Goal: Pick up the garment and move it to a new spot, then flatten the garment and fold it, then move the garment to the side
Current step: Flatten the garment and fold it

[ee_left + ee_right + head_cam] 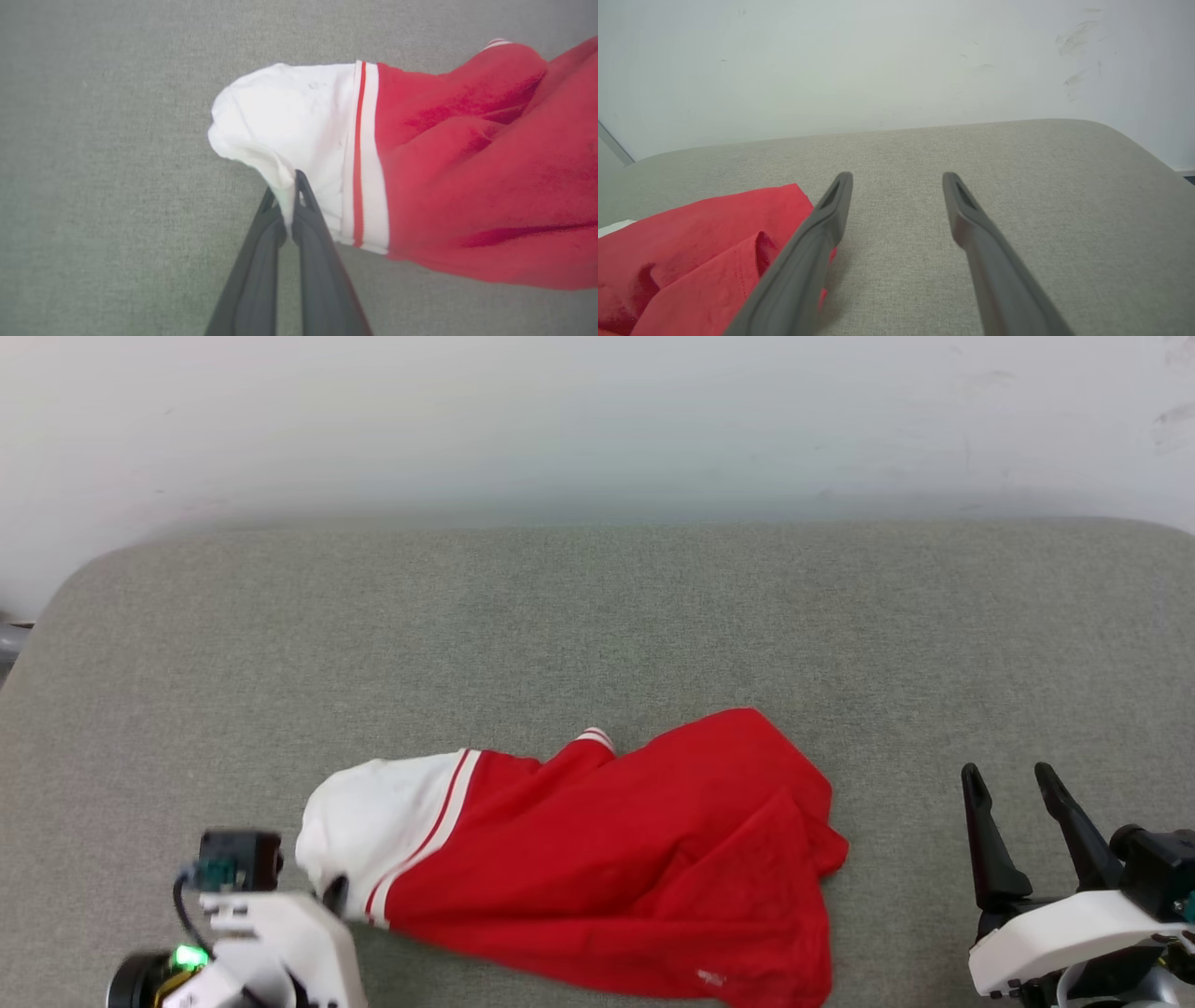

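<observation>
Folds of the garment (607, 868) lie crumpled on the grey padded surface (597, 635), toward the 6 o'clock edge of the head view. Its red body spreads toward 3 o'clock, and its white sleeve (373, 821), with red-striped trim, is at the 9 o'clock end. The left gripper (285, 186) has its two dark fingers pressed together on a fold of that sleeve, the white cloth pinched between them; in the head view it sits at 7 o'clock. The right gripper (1008, 772) rests at 4 o'clock, apart from the garment, its fingers spread wide with nothing between them. In the right wrist view the red cloth lies at 8 o'clock. A pale wall (597, 420) stands at 12 o'clock.
</observation>
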Available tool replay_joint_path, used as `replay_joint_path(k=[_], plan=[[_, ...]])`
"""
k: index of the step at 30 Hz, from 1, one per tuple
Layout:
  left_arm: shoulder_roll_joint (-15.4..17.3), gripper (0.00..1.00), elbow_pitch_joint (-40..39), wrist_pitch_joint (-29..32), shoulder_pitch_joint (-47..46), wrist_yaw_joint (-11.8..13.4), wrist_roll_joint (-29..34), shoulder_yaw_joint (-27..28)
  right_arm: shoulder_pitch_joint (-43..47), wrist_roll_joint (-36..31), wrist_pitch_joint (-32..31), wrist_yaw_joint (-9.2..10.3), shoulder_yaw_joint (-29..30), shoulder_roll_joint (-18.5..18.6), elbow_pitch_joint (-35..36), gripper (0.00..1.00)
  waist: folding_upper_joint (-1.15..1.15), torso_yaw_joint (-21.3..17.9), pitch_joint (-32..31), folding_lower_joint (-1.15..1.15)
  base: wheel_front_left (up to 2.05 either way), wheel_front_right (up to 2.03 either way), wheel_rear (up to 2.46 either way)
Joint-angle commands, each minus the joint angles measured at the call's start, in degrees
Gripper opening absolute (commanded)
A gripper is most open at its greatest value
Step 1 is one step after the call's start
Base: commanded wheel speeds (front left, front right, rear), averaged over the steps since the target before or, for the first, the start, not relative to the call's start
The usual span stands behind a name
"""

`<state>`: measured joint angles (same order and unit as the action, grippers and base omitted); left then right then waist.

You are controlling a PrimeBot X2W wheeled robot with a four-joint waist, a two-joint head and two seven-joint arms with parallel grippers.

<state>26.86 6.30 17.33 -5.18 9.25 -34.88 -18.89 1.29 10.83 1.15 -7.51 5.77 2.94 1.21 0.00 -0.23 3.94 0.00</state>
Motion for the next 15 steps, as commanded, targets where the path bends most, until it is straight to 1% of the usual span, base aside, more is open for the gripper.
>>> replay_joint_path(k=[1, 4, 8, 9, 10, 11, 15], plan=[[-0.3, 0.0, 0.6, -0.9, 2.1, 0.5, -0.8, 0.6, -0.1, 0.0, 0.0, 0.04, 0.0, -0.1, 0.2, 1.0, 0.0, 0.0, -0.1, 0.0, 0.0, 0.0, 0.0], [-1.6, 0.0, 2.7, -2.4, 6.2, 1.2, -2.8, 1.7, 0.2, -0.4, -0.2, 0.04, 0.1, -0.1, 0.3, 1.0, 0.0, -0.1, -0.3, 0.0, 0.0, 0.0, 0.0], [-3.1, 0.0, 5.1, -4.7, 8.8, 0.6, -4.3, 2.1, 1.0, -0.8, -0.6, 0.04, 0.7, -0.1, 0.7, 1.0, 0.0, -0.3, -0.8, 0.0, 0.0, 0.0, 0.0], [-3.6, 0.07, 5.4, -5.2, 9.0, 0.5, -4.5, 2.0, 1.0, -0.8, -0.8, 0.04, 0.9, -0.1, 0.9, 1.0, 0.0, -0.3, -1.0, 0.0, 0.0, 0.0, 0.0], [-4.0, 0.59, 5.7, -5.6, 9.1, 0.2, -4.8, 1.8, 1.1, -0.9, -1.0, 0.04, 1.1, -0.1, 1.0, 1.0, 0.0, -0.3, -1.2, 0.0, 0.0, 0.0, 0.0], [-4.2, 1.0, 5.8, -6.1, 8.8, -0.2, -4.5, 1.5, 1.2, -0.9, -1.1, 0.04, 1.2, -0.1, 1.2, 1.0, 0.0, -0.3, -1.4, 0.0, 0.0, 0.0, 0.0], [-4.7, 1.0, 5.4, -9.9, 7.0, -0.7, -2.5, 1.0, 1.6, -1.5, -2.0, 0.04, 2.0, -0.1, 1.5, 1.0, 0.0, -0.3, -2.6, 0.0, 0.0, 0.0, 0.0]])
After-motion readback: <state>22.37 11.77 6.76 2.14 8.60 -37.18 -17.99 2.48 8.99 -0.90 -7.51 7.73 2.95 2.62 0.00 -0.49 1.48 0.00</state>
